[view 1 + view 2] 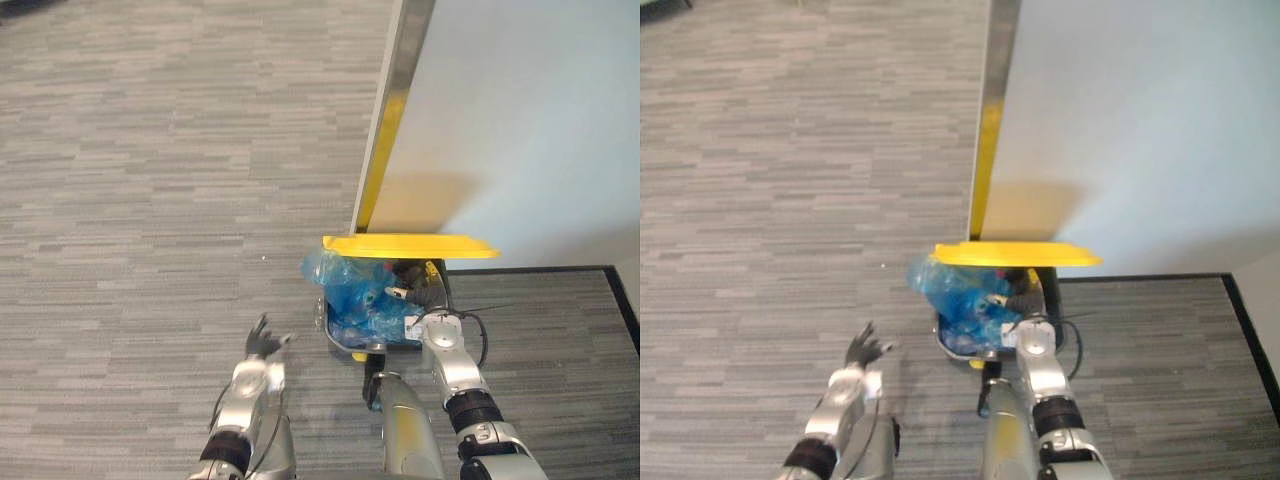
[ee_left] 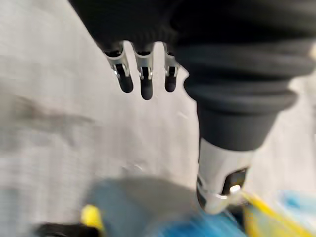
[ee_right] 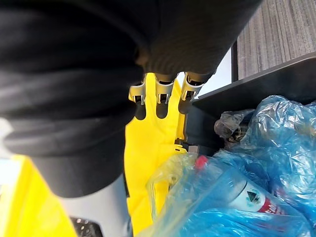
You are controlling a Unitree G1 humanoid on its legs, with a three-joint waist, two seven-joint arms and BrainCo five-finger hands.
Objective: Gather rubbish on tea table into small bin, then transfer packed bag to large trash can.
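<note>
The large black trash can (image 3: 256, 94) stands against the wall with its yellow lid (image 1: 410, 245) raised. A packed blue bag (image 1: 355, 300) of rubbish lies inside it, bulging over the left rim. A clear bottle with a red cap (image 3: 237, 190) shows through the plastic. My right hand (image 1: 408, 282) hovers over the can's far right corner, above the bag. Its fingers (image 3: 160, 91) are straight and hold nothing. Left of the can, my left hand (image 1: 262, 342) hangs open over the carpet with its fingers (image 2: 143, 74) spread.
A white wall panel (image 1: 520, 130) with a metal and yellow edge strip (image 1: 385, 130) rises right behind the can. A black skirting line (image 1: 560, 269) runs along the floor to the right. Grey carpet (image 1: 150, 200) stretches to the left and ahead.
</note>
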